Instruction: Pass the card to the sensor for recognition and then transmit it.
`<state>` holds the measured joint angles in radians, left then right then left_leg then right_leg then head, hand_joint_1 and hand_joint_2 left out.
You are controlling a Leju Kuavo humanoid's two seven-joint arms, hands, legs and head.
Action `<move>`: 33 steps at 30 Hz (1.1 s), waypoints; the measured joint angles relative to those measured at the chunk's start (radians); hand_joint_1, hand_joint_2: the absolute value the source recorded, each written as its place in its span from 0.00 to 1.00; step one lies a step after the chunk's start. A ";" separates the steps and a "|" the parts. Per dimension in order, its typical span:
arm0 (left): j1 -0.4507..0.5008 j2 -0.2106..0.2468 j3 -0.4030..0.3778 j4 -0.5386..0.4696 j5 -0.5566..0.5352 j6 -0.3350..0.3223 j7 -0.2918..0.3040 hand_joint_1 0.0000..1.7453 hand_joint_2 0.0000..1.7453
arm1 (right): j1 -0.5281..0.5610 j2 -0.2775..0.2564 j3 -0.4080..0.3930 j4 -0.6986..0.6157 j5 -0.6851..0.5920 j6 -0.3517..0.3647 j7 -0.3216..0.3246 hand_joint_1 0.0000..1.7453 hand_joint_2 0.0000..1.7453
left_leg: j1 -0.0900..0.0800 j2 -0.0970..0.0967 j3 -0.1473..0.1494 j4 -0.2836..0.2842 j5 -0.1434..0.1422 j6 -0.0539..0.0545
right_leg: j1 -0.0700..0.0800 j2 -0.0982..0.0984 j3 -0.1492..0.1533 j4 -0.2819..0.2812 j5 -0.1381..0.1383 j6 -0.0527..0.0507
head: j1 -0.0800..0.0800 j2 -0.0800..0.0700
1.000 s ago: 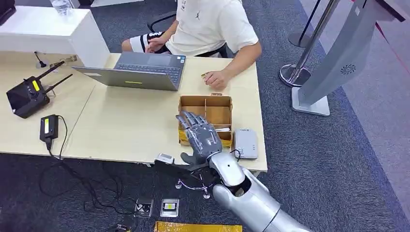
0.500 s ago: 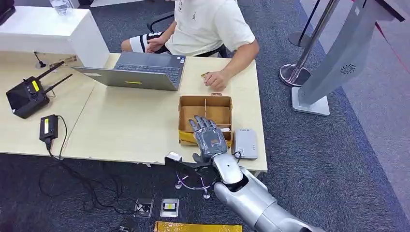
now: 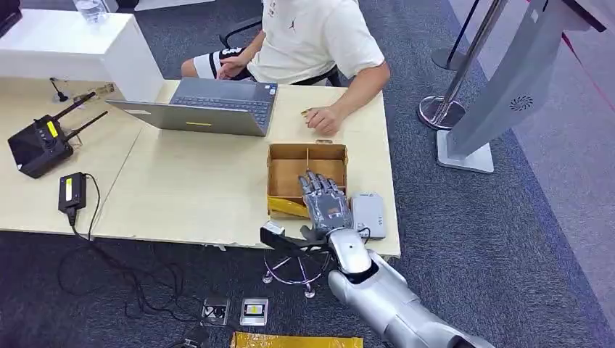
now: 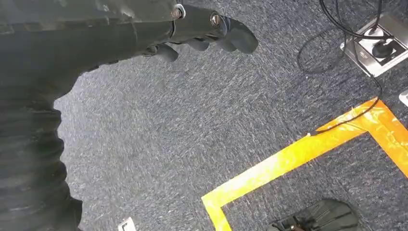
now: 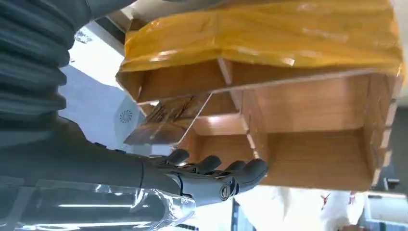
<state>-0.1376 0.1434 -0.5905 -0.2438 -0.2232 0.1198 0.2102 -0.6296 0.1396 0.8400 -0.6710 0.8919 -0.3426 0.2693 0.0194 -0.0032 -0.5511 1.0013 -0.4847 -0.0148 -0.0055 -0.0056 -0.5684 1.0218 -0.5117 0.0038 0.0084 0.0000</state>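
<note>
At six o'clock in the head view, the silver right arm is seen rising from the bottom edge, and the right hand (image 3: pixel 328 209) is held flat over the near right compartment of the cardboard box (image 3: pixel 289 154), fingers extended and apart, nothing gripped. From the right wrist view the fingers (image 5: pixel 226 168) are shown hovering just above the divided interior, with a clear card (image 5: pixel 168 115) lying tilted in the compartment beyond them. Just beside the box, toward three o'clock, the grey sensor (image 3: pixel 368 214) is laid flat on the table (image 3: pixel 181 188). Down by the carpet, the left hand (image 4: pixel 202 29) is hung with fingers extended, holding nothing. Further off, at ten o'clock, a laptop (image 3: pixel 210 107) is set, and a person's hand (image 3: pixel 323 118) is rested on the tabletop behind the box. The picking step is judged to be in hand: no card has been lifted yet. A lowering into the compartment and a pinch on the card's raised edge are called for next, then a short carry over to the sensor.
</note>
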 joint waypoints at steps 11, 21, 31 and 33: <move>0.000 -0.002 0.000 0.000 -0.001 0.005 0.000 0.00 1.00 | -0.017 -0.004 -0.041 0.000 0.000 -0.045 -0.016 0.01 1.00 | 0.000 0.000 0.000 0.000 0.000 0.000 | 0.000 0.000 0.000 0.000 0.000 0.000 | 0.000 0.000; 0.002 -0.003 0.000 0.000 0.003 0.006 0.000 0.00 1.00 | -0.019 -0.003 -0.055 0.000 0.005 -0.033 -0.018 0.05 1.00 | 0.000 0.000 0.000 0.000 0.000 0.000 | 0.000 0.000 0.000 0.000 0.000 0.000 | 0.000 0.000; 0.006 -0.003 0.000 0.002 0.002 0.015 0.000 0.00 1.00 | -0.018 -0.004 -0.056 0.000 0.012 -0.027 -0.010 0.12 1.00 | 0.000 0.000 0.000 0.000 0.000 0.000 | 0.000 0.000 0.000 0.000 0.000 0.000 | 0.000 0.000; 0.006 -0.003 0.000 0.002 0.000 0.014 0.000 0.00 1.00 | -0.018 -0.004 -0.057 0.000 0.015 -0.027 -0.009 0.13 1.00 | 0.000 0.000 0.000 0.000 0.000 0.000 | 0.000 0.000 0.000 0.000 0.000 0.000 | 0.000 0.000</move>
<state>-0.1317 0.1408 -0.5905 -0.2419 -0.2232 0.1343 0.2102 -0.6477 0.1354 0.7832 -0.6714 0.9072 -0.3696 0.2606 0.0194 -0.0028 -0.5509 1.0012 -0.4847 -0.0148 -0.0054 -0.0053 -0.5682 1.0218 -0.5115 0.0038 0.0084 0.0000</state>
